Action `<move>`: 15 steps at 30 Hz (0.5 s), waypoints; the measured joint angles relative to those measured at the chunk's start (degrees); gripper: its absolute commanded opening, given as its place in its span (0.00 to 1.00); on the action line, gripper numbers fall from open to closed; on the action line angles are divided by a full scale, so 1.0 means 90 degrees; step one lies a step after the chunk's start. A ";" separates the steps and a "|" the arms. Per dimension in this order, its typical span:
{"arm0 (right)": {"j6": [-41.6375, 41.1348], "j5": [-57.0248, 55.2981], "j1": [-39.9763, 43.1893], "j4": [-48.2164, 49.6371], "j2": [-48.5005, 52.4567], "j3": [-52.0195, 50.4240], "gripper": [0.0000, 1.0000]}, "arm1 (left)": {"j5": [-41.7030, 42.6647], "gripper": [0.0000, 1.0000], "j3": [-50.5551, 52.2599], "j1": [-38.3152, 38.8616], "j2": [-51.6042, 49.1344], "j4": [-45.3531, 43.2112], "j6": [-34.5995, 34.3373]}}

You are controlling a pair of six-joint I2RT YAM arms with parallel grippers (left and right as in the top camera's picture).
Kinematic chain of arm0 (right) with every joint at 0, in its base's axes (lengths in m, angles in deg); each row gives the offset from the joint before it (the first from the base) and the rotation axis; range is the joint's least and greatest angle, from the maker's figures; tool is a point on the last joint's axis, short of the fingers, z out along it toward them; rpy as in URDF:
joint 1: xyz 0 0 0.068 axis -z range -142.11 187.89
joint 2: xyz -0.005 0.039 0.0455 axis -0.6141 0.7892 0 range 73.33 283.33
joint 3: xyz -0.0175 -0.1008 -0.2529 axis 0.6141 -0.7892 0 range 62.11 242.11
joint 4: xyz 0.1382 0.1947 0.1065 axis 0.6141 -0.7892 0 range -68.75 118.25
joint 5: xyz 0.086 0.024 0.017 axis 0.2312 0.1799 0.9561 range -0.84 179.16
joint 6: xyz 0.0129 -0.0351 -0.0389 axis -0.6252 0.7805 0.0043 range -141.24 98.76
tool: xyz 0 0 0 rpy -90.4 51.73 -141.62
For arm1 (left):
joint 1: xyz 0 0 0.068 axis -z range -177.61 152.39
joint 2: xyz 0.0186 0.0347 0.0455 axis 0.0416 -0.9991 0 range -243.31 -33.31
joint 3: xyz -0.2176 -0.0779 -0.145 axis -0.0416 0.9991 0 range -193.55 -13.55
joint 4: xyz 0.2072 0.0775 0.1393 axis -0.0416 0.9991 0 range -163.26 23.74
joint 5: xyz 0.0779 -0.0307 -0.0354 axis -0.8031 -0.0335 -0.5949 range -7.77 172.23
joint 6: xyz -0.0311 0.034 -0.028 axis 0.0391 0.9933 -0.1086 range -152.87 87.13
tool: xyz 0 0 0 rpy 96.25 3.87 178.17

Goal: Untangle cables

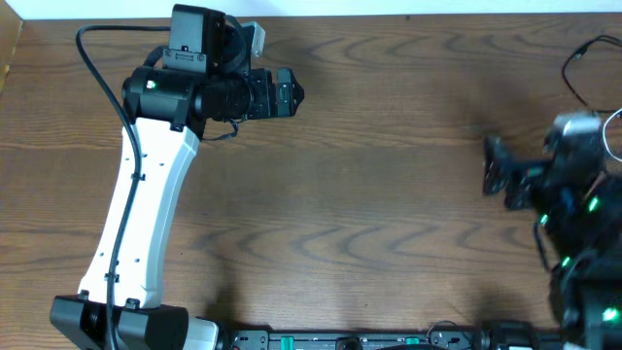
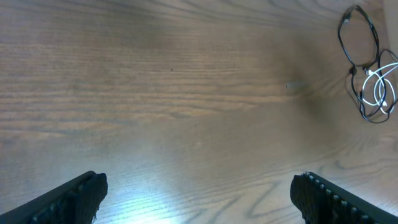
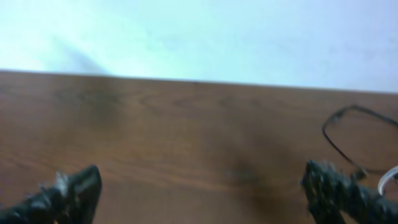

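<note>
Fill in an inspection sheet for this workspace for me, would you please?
Surface: brown wood-grain table, with glare near the left fingers.
Job's things: thin black and white cables, looped together by the table's right edge, not held.
Clutter: nothing seen.
Grippers: left gripper open, empty; right gripper open, empty.
Cables: black lead runs along the white left arm.
Surroundings: pale wall beyond the table's far edge.

White arm (image 1: 134,214), black joints (image 1: 165,92), ribbed left pincer (image 2: 199,193)
</note>
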 measured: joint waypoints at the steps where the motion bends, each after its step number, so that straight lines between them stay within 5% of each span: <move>1: -0.0002 -0.0015 -0.0029 0.0243 -0.0270 -0.0357 0.99 | 0.0000 0.99 0.0000 0.0000 0.0000 -0.0002 0.0000; 15: -0.0017 -0.0041 -0.0236 0.2526 -0.3031 -0.3864 0.99 | 0.0000 0.99 0.0000 0.0000 0.0000 -0.0002 0.0000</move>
